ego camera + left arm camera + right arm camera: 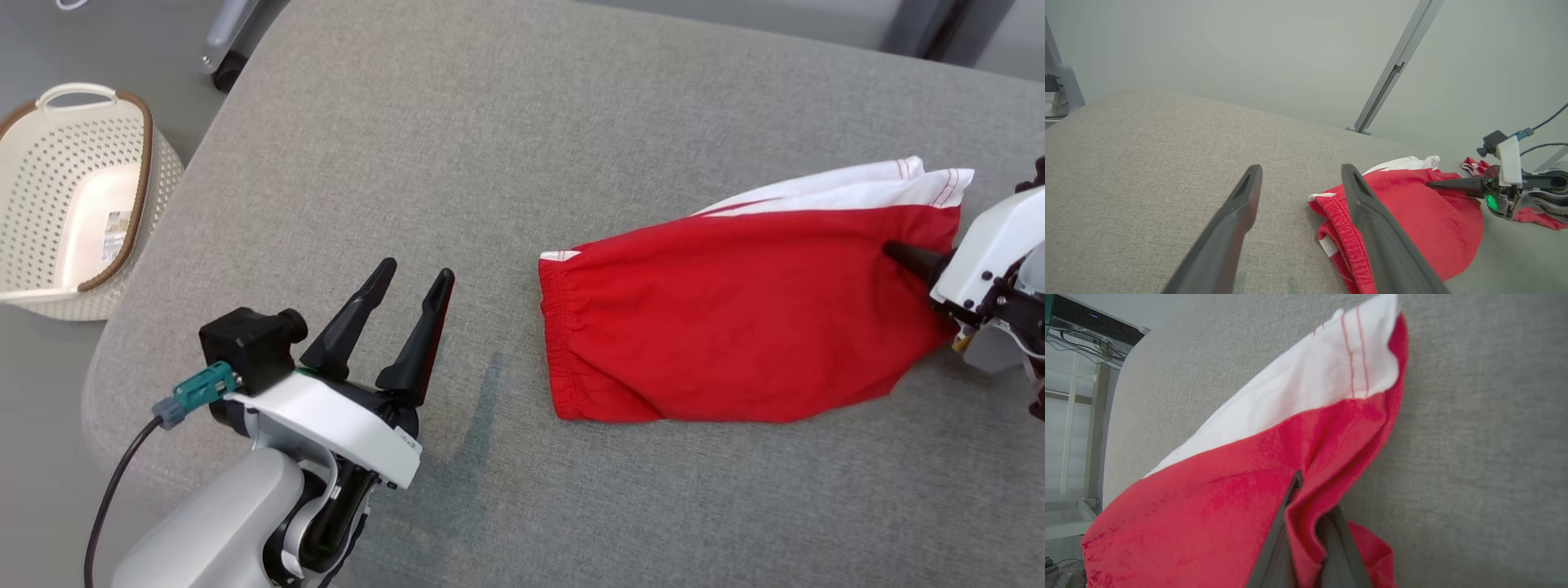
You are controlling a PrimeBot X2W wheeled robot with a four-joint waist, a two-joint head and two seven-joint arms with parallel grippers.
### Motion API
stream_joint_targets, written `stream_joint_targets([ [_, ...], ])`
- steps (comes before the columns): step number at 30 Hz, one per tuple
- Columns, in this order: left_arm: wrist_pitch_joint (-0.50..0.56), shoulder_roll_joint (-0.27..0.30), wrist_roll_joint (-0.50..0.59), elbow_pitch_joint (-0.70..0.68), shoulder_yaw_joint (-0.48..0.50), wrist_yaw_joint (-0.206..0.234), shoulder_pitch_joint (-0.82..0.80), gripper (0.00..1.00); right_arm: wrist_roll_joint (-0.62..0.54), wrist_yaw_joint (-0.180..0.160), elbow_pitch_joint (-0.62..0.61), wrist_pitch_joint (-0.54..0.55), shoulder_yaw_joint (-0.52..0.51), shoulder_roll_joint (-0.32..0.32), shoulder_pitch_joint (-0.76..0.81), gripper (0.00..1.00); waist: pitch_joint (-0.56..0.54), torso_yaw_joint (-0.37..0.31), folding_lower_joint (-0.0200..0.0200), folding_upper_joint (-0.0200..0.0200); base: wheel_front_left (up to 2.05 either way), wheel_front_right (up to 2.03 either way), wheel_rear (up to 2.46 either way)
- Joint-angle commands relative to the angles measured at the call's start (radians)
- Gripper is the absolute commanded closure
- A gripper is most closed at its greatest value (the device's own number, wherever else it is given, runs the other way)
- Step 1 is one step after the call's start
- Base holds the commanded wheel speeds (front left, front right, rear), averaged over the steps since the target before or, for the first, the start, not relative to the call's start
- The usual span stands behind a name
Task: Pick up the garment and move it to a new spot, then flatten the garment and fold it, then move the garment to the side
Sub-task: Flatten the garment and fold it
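Since a fold is pinched, the pick-up-and-move step looks to be in hand, and a clean lift without slipping is called for next. Most of the frame is taken by the grey woven table top, flat and coarse. The garment (735, 327), soft red shorts with a white panel and gathered waistband, is laid centre-right. A perforated cream basket (147, 155) is seen upper left. The right gripper (906, 257) is clamped on the garment's right-edge fold, the left gripper (416, 272) held spread at lower left

Red garment (735, 327) w/ white trim, crumpled flat on grey table top, right side.
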Motion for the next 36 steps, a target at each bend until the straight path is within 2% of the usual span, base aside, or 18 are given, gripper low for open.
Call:
stream_joint_targets([
  [1,-0.006,-0.003,0.016,-0.001,0.021,0.009,0.026,0.0,0.017,0.001,-0.003,-0.019,-0.002,-0.01,0.027,1.0,-0.028,-0.018,0.0,0.0,0.0,0.0,0.0],
  [5,-0.007,-0.01,0.033,-0.009,0.068,0.024,0.062,0.0,0.046,0.001,-0.016,-0.034,-0.006,-0.018,0.069,1.0,-0.082,-0.054,0.0,0.0,0.0,0.0,0.0],
  [10,-0.007,-0.003,0.141,-0.018,0.129,0.061,0.122,0.0,0.081,0.001,-0.052,-0.051,-0.003,-0.03,0.142,1.0,-0.151,-0.112,0.0,0.0,0.0,0.0,0.0],
  [15,-0.007,-0.034,0.213,-0.024,0.203,0.08,0.203,0.0,0.115,0.001,-0.116,-0.079,-0.006,-0.053,0.233,1.0,-0.202,-0.158,0.0,0.0,0.0,0.0,0.0],
  [19,-0.007,-0.06,0.249,-0.023,0.25,0.057,0.265,0.0,0.128,0.001,-0.166,-0.103,-0.01,-0.087,0.302,1.0,-0.224,-0.178,0.0,0.0,0.0,0.0,0.0],
  [26,-0.007,-0.102,0.286,0.004,0.272,0.026,0.316,0.0,0.126,0.001,-0.212,-0.114,-0.022,-0.124,0.351,1.0,-0.253,-0.18,0.0,0.0,0.0,0.0,0.0],
  [36,-0.007,-0.15,0.301,0.051,0.267,-0.013,0.325,0.0,0.083,0.001,-0.289,-0.08,0.004,-0.043,0.292,1.0,-0.272,-0.109,0.0,0.0,0.0,0.0,0.0],
])
